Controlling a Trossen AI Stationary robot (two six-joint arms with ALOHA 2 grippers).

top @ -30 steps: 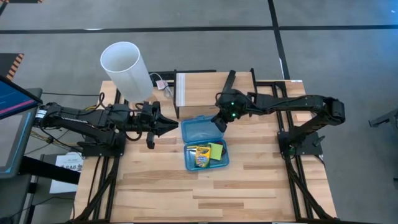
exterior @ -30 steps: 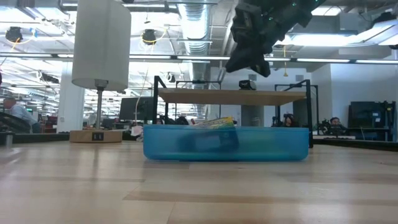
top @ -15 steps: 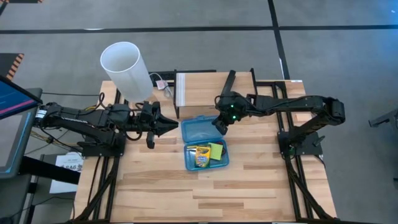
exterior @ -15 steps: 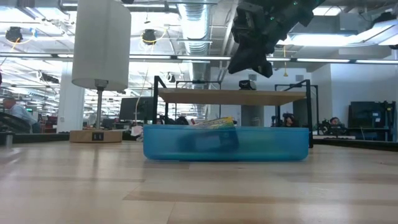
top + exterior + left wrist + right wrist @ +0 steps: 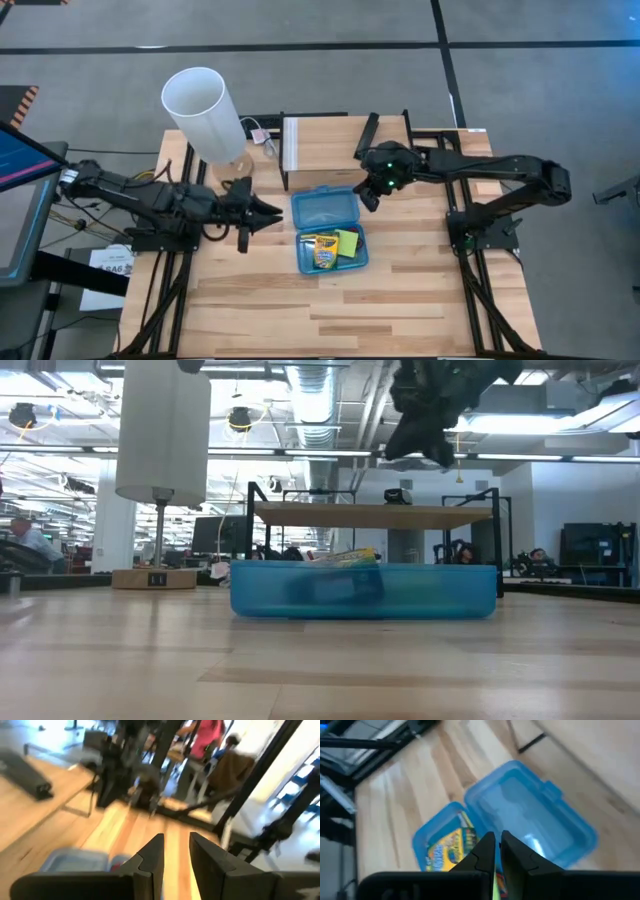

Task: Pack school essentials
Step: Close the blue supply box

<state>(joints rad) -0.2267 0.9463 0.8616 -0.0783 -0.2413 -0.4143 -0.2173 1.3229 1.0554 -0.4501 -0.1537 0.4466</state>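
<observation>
From above, a blue plastic case (image 5: 330, 233) is lying open at the table's middle; its lower half is holding the yellow-green crayon box (image 5: 323, 251) and the green sticky-note pad (image 5: 348, 241); the right gripper (image 5: 368, 196) is hovering just beside the lid's corner; the left gripper (image 5: 268, 211) is waiting left of the case, near the white cylinder (image 5: 205, 113).

At table height, the right gripper (image 5: 428, 440) is hanging above the case (image 5: 363, 591).

The left wrist camera is showing fingers (image 5: 152, 855) slightly apart, holding nothing.

The right wrist camera is showing fingers (image 5: 487, 850) nearly together, empty, beside the lid.
</observation>
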